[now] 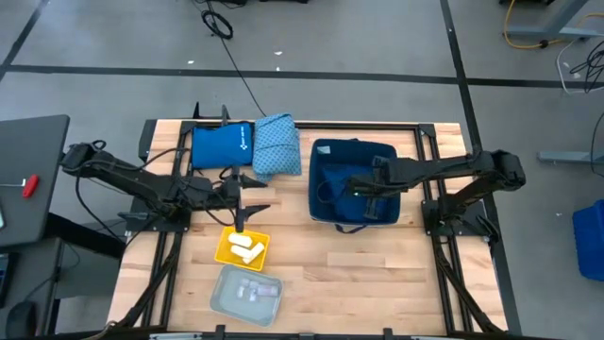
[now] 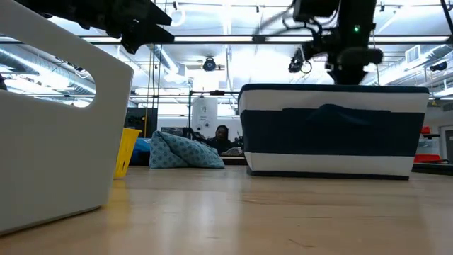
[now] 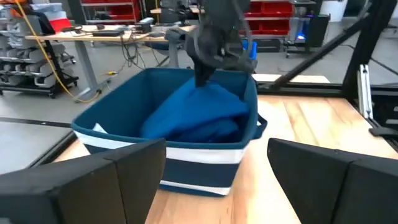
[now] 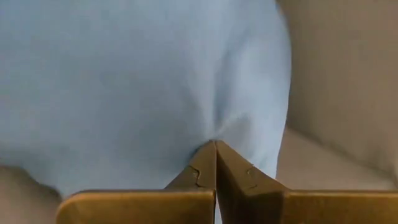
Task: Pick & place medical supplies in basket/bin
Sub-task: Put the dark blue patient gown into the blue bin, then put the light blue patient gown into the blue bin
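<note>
A dark blue basket [image 1: 354,184] with a white band stands right of the table's middle. A blue cloth [image 3: 199,115] lies bunched inside it, with my right gripper [image 4: 216,146] shut on it from above. Left of the basket my left gripper [image 1: 247,203] hangs open above the table, pointing toward the basket, with nothing between its fingers. A yellow tray [image 1: 243,247] with white tubes lies below it. A grey bin [image 1: 247,293] holding small vials stands at the near edge. A teal patterned cloth [image 1: 276,146] and a blue pouch [image 1: 222,146] rest flat at the far side. My right gripper pinches a small fold of the blue cloth [image 4: 214,127] between its two fingertips. It comes from above, slanting steeply down into the basket. The cloth puckers at the fingertips, and the rest of it lies heaped on the basket's floor.
Bare wooden tabletop [image 1: 359,274] lies between the basket and the near edge. Black frame rails [image 1: 444,246] run along the table's sides. In the low view the grey bin [image 2: 56,127] fills the left, and a person sits in the room far beyond the table.
</note>
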Tool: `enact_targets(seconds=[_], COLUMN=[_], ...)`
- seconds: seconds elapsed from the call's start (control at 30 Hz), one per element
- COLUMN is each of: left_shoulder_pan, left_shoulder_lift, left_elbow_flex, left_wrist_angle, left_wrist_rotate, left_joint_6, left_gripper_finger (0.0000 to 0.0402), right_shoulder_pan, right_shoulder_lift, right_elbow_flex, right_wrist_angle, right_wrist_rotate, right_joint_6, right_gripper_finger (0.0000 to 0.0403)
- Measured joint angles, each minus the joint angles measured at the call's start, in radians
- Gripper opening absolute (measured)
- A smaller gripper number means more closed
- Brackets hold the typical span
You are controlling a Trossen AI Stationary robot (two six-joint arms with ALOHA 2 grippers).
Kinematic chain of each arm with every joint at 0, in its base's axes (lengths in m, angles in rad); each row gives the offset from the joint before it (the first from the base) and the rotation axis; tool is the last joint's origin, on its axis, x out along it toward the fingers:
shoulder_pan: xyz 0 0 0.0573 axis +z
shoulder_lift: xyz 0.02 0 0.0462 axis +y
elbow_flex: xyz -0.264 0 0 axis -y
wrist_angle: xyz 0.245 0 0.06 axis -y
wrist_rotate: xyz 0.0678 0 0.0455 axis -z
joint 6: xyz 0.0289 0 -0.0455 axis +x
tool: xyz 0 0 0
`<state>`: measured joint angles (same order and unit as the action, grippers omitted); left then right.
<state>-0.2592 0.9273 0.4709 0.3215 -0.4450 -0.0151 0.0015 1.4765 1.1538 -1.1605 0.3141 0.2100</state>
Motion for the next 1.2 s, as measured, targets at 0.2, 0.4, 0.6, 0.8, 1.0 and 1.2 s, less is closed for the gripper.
enact_targets(seconds=[0.2, 0.4, 0.6, 0.8, 1.0, 1.2], left_shoulder_pan=[0.031, 0.074, 0.085, 0.085, 0.084, 0.084], left_shoulder_lift=[0.052, 0.06, 0.06, 0.06, 0.06, 0.06], left_elbow_flex=[0.0, 0.0, 0.0, 0.0, 0.0, 0.0], left_wrist_angle=[0.092, 0.065, 0.049, 0.047, 0.05, 0.05], left_wrist_rotate=[-0.084, -0.121, -0.142, -0.204, -0.095, 0.02], left_joint_6=[0.006, -0.07, -0.071, -0.079, -0.081, -0.055], left_gripper_finger=[0.0282, 0.0282, 0.0282, 0.0282, 0.0282, 0.0282], right_shoulder_pan=[0.061, 0.154, 0.27, 0.338, 0.361, 0.4], right_shoulder_lift=[-0.1, -0.183, -0.188, -0.196, -0.196, -0.197], right_elbow_flex=[0.0, 0.0, -0.007, -0.212, -0.455, -0.555], right_wrist_angle=[0.245, 0.495, 0.716, 1.179, 1.654, 1.755], right_wrist_rotate=[0.001, 0.027, 0.121, 0.05, -0.171, -0.124], right_joint_6=[-0.072, -0.139, -0.244, -0.343, -0.362, -0.361], right_gripper_finger=[0.0, 0.0, 0.0, 0.0, 0.0, 0.0])
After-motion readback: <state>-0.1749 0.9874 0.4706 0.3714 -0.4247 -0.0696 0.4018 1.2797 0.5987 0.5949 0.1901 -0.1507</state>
